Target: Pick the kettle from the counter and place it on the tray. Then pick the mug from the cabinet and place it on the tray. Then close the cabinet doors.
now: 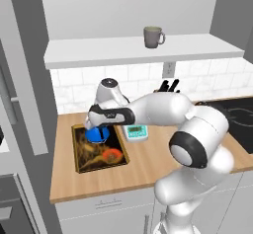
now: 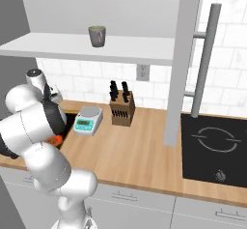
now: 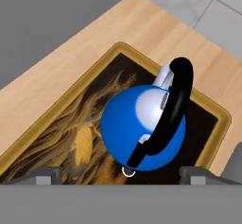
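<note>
Now, kettle: the blue kettle [image 3: 142,131] stands upright on the patterned tray [image 3: 56,138], toward its back end, with the spout pointing at the wall.
Fingers: mine are spread wide, one tip [image 3: 47,176] on each side of the kettle, holding nothing; my gripper [image 3: 123,176] hangs just above the dome.
Tray: it lies on the wooden tabletop [image 1: 148,164], left of a small white scale [image 1: 135,132].
Mug: the grey-beige mug [image 1: 153,36] sits on the cabinet shelf [image 1: 99,50], handle to the right, well apart from the tray.
Handling, my guess: the kettle looks hard and glossy, so its round body would slip; the black arched handle [image 3: 172,107] is the sure hold. The mug looks stiff and breakable; I would take it across the rim or body, not by the thin handle.
Doors: a cabinet door [image 2: 185,64] stands open, its steel bar handle [image 2: 205,61] facing out.
Writing: none readable; the scale's display is too small to make out.
</note>
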